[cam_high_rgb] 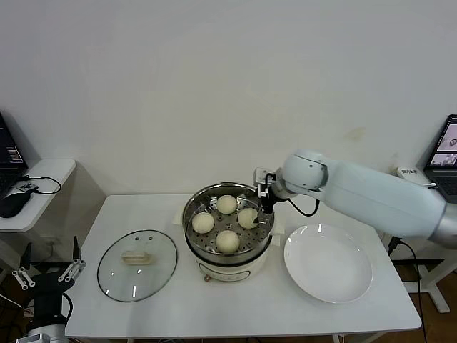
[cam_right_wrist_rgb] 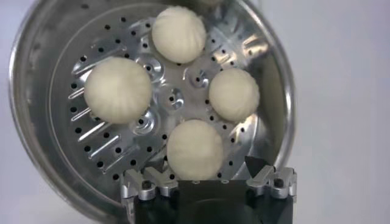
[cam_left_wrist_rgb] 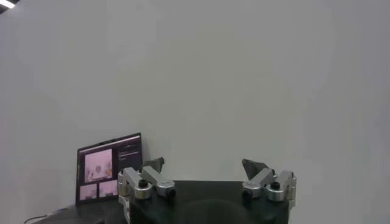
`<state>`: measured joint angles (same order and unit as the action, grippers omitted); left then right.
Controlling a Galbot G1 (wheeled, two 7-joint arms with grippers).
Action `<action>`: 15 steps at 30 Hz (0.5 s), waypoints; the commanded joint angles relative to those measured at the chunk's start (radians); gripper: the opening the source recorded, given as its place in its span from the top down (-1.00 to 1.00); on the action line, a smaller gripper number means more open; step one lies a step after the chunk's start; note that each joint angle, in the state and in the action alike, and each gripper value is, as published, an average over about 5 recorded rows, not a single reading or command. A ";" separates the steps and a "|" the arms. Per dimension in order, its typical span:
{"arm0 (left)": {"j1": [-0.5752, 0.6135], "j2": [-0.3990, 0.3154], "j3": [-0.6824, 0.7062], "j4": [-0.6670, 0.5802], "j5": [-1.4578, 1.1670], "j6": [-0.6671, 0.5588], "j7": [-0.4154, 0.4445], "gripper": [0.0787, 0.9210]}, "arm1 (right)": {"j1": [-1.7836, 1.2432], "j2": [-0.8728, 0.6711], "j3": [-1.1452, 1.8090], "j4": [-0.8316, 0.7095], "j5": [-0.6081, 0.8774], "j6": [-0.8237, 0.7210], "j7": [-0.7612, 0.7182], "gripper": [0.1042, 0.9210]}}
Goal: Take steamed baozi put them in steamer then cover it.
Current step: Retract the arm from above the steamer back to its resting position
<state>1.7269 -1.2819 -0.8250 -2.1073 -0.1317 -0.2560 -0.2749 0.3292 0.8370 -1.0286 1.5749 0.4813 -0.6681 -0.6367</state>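
Four steamed baozi sit on the perforated tray inside one steamer at the counter's middle. One cover lies left of it, one white plate right. The right gripper hovers over the steamer's far right rim, jaws wide, holding nothing. The left gripper is parked high off the counter's left edge, jaws spread and empty.

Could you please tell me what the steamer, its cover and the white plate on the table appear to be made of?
The steamer looks like polished stainless steel: a mirror-bright wall and a perforated tray, on a white base, probably plastic. The cover appears to be clear glass, since the table shows through it, with a thin metal-looking rim and a cream handle of unclear material. The plate is glossy white, likely glazed ceramic, possibly melamine.
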 commanded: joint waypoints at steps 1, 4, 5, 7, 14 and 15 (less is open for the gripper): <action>0.000 -0.001 0.006 -0.002 0.002 0.000 0.001 -0.77 | -0.188 -0.243 0.164 0.192 0.154 0.182 0.336 -0.76; 0.001 -0.002 0.012 -0.007 0.003 0.001 0.002 -0.77 | -0.395 -0.305 0.321 0.236 0.119 0.304 0.438 -0.76; 0.001 -0.002 0.015 -0.007 0.004 0.001 0.001 -0.77 | -0.482 -0.317 0.395 0.250 0.108 0.342 0.467 -0.76; 0.000 -0.002 0.019 -0.004 0.007 0.000 0.001 -0.77 | -0.637 -0.329 0.539 0.270 0.088 0.403 0.515 -0.76; -0.006 -0.011 0.040 0.008 0.014 0.006 -0.004 -0.77 | -1.216 -0.130 1.142 0.259 -0.059 0.651 0.553 -0.76; -0.005 -0.011 0.044 0.007 0.016 0.013 -0.008 -0.77 | -1.280 -0.082 1.212 0.252 -0.091 0.677 0.543 -0.76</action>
<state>1.7207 -1.2924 -0.7922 -2.1002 -0.1206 -0.2563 -0.2758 -0.2949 0.6499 -0.4676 1.7688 0.5070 -0.2955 -0.2440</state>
